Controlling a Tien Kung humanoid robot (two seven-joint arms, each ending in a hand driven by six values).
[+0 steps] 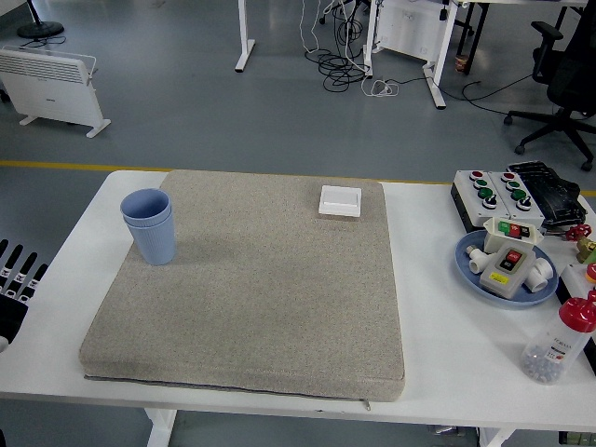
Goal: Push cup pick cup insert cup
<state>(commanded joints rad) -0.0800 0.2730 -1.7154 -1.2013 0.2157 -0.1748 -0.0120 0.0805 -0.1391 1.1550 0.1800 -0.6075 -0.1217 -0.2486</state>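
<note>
The left hand (13,284) shows only at the picture's left edge, its black fingers (20,277) straight and held apart, holding nothing; it sits off the near-left side of the surface (447,354). The right hand is out of view.

Ahead of the hand and to its right, on the far-left corner of the grey mat (251,289), stand the blue cups (149,226): two rims show, one just above the other, so one cup appears nested in the other. They stand upright, well apart from the hand.

They look like thin plastic tumblers: light, smooth-walled, somewhat flexible, easy to tip or squash. The rough mat would likely resist sliding, so a push should go low on the wall to keep them from toppling. A grasp would best wrap the mid-wall with thumb opposite the fingers, gently. Gripping only the upper rim might lift one cup out of the other.
</note>
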